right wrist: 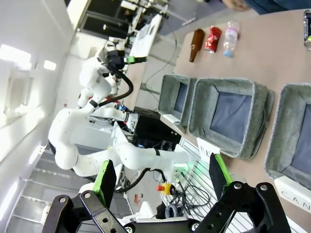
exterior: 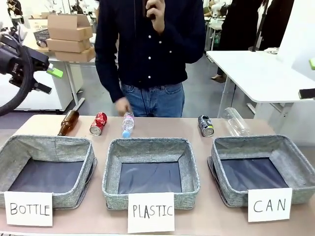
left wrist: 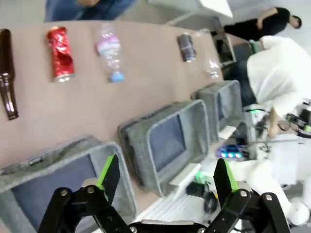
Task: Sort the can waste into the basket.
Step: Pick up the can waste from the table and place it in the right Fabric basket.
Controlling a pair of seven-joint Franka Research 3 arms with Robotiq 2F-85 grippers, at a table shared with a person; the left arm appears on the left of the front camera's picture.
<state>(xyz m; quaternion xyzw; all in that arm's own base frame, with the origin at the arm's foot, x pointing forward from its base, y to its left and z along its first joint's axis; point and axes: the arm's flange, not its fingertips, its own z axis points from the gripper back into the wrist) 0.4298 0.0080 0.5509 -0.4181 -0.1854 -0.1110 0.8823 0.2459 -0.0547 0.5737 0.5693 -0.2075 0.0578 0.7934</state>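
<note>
The dented red can (exterior: 98, 123) lies at the table's far side, left of centre, also seen in the left wrist view (left wrist: 60, 53) and the right wrist view (right wrist: 212, 39). The black-and-silver can (exterior: 205, 126) lies just behind the basket (exterior: 246, 141) with the CAN sign (exterior: 269, 205), at the right; it also shows in the left wrist view (left wrist: 186, 47). That basket holds nothing. My left gripper (exterior: 49, 80) hangs high at the far left, open (left wrist: 167, 177). My right gripper (exterior: 310, 78) barely shows at the right edge and is open (right wrist: 163, 174), high above the table.
A brown glass bottle (exterior: 69, 122), a small plastic bottle (exterior: 128, 124) and a clear plastic bottle (exterior: 236, 121) lie in the same far row. The BOTTLE basket (exterior: 49, 142) and the PLASTIC basket (exterior: 150, 143) stand left of the CAN one. A person's hand (exterior: 121, 105) hovers by the small bottle.
</note>
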